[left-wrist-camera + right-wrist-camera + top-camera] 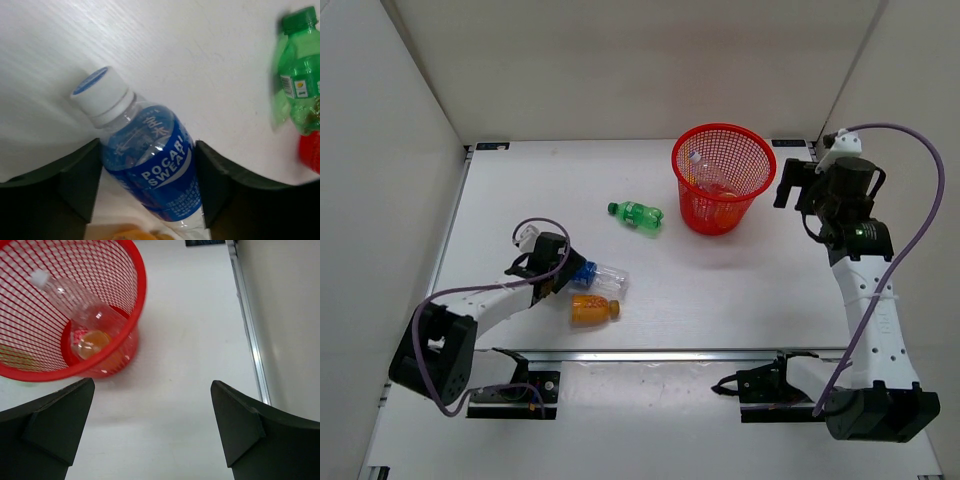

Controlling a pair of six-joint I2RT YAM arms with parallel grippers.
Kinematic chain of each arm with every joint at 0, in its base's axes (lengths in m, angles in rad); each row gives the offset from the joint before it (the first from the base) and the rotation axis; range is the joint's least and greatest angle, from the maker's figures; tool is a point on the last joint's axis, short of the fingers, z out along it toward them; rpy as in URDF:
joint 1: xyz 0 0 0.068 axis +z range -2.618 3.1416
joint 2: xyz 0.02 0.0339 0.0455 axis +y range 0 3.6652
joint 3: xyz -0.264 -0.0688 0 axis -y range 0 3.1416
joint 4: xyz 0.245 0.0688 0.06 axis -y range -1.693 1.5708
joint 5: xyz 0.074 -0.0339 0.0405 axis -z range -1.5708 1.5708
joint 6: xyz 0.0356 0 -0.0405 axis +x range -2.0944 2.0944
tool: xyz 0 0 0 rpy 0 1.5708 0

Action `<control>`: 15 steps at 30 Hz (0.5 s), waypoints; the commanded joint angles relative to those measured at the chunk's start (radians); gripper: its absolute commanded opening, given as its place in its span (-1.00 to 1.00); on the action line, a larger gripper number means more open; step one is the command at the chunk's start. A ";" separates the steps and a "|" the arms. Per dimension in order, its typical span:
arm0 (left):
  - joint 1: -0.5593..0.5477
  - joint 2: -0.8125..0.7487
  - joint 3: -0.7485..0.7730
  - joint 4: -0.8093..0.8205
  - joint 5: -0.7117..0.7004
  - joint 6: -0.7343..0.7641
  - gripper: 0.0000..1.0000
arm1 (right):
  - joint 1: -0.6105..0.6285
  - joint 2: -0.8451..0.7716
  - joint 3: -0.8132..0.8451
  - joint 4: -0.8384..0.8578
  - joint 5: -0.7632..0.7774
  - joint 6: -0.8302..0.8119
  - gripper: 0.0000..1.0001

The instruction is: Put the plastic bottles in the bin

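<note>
**While the left arm's got the blue one, two bottles sit in the bin**

Since the wrist cam gives the best look, starting there: the left gripper point(147, 150) has its fingers point(85, 175) up against both sides of the blue-label bottle point(155, 165), pinching it around the label. The bottle lies on its side on the white table point(720, 290), white cap pointing away from the wrist. From the top view the left gripper point(568, 274) is low near the left side of the table, with the blue-label bottle point(602, 277) sticking out to its right.

Just beside that one, on the near side, an orange bottle point(592, 309) lies flat. I can't tell if the two touch. The green bottle point(638, 214) is on its side farther back, about halfway between that pair and the bin point(724, 130), apart from both.

The bin stands upright at the back right. Inside, the longer clear bottle point(75, 300) leans against the mesh wall, and the second orange bottle point(92, 342) sits at the bottom, partly hidden behind it.

The right gripper point(150, 425) hangs just right of the bin, fingers spread wide with nothing between them.
</note>
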 commanded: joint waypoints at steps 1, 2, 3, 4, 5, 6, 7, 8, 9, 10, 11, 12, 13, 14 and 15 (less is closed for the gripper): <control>-0.027 0.071 0.080 0.052 -0.038 0.039 0.40 | -0.009 -0.063 -0.028 -0.026 0.082 0.026 0.99; -0.032 0.083 0.100 0.058 -0.032 0.042 0.32 | -0.013 -0.073 -0.054 -0.033 0.087 0.024 0.98; -0.032 0.113 0.108 0.060 -0.018 0.049 0.17 | -0.012 -0.091 -0.068 -0.049 0.099 0.035 0.99; -0.032 0.130 0.133 0.069 -0.006 0.059 0.11 | -0.019 -0.111 -0.093 -0.056 0.123 0.044 0.98; -0.033 0.146 0.156 0.067 -0.004 0.068 0.06 | -0.032 -0.132 -0.111 -0.062 0.143 0.053 0.98; -0.036 0.149 0.180 0.069 -0.006 0.077 0.05 | -0.050 -0.139 -0.133 -0.085 0.145 0.050 0.98; -0.038 0.149 0.197 0.072 -0.015 0.092 0.04 | -0.061 -0.163 -0.160 -0.095 0.157 0.052 0.98; -0.032 0.146 0.223 0.066 -0.022 0.106 0.01 | -0.084 -0.172 -0.176 -0.119 0.154 0.061 0.98; -0.027 0.144 0.260 0.067 -0.021 0.112 -0.02 | -0.102 -0.186 -0.208 -0.139 0.154 0.069 1.00; -0.026 0.135 0.274 0.070 -0.026 0.125 -0.02 | -0.121 -0.205 -0.244 -0.159 0.135 0.061 0.98; -0.027 0.120 0.309 0.077 -0.024 0.138 -0.05 | -0.122 -0.220 -0.258 -0.164 0.125 0.061 0.98; -0.035 0.115 0.341 0.081 -0.035 0.146 -0.07 | -0.130 -0.237 -0.284 -0.174 0.127 0.070 0.98; -0.036 0.108 0.369 0.090 -0.048 0.170 -0.07 | -0.122 -0.251 -0.312 -0.179 0.140 0.067 0.98; -0.051 0.102 0.418 0.087 -0.059 0.196 -0.06 | -0.119 -0.275 -0.329 -0.187 0.186 0.076 0.98; -0.067 0.105 0.470 0.110 -0.067 0.218 -0.07 | -0.122 -0.290 -0.353 -0.196 0.237 0.095 0.98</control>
